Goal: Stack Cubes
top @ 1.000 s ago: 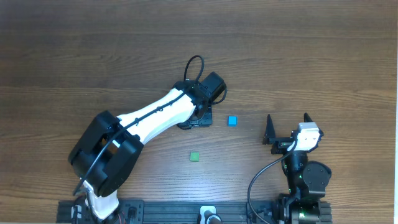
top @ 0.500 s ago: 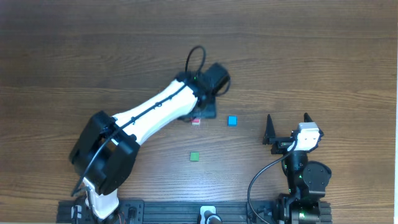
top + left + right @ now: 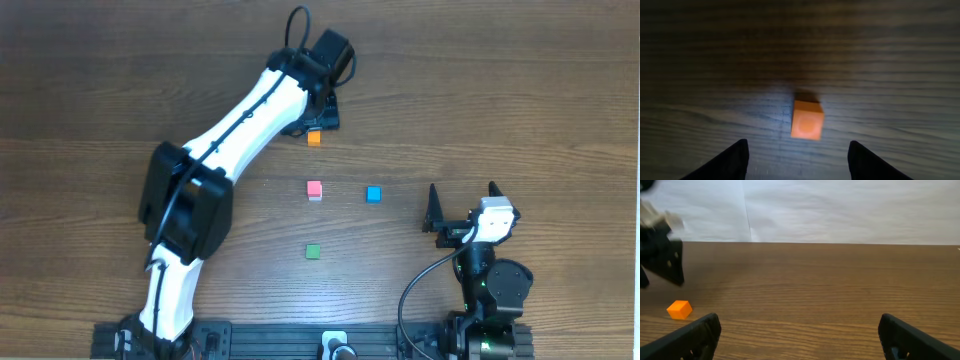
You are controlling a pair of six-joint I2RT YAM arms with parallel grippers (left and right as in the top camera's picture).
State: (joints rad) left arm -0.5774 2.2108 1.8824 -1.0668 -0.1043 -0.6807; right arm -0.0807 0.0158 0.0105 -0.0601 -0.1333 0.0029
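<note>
Orange cube [image 3: 807, 119] lies on the wood table [image 3: 520, 80] just ahead of the left claw [image 3: 797, 150], which is wide and holds nothing; five cubes: one pink stacked on one pale purple, and one orange, one blue [image 3: 373, 193], one green [image 3: 313, 252], each alone; the right claw [image 3: 462, 205] is wide too, with blue nearest it.

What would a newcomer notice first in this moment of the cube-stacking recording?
The white left arm stretches far up the wooden table, and the left gripper hangs open above a lone orange cube. Nearer the arm bases, a pink cube stacked on a pale purple one, a blue cube and a green cube lie apart from one another. The right gripper sits open close to its own base.
</note>
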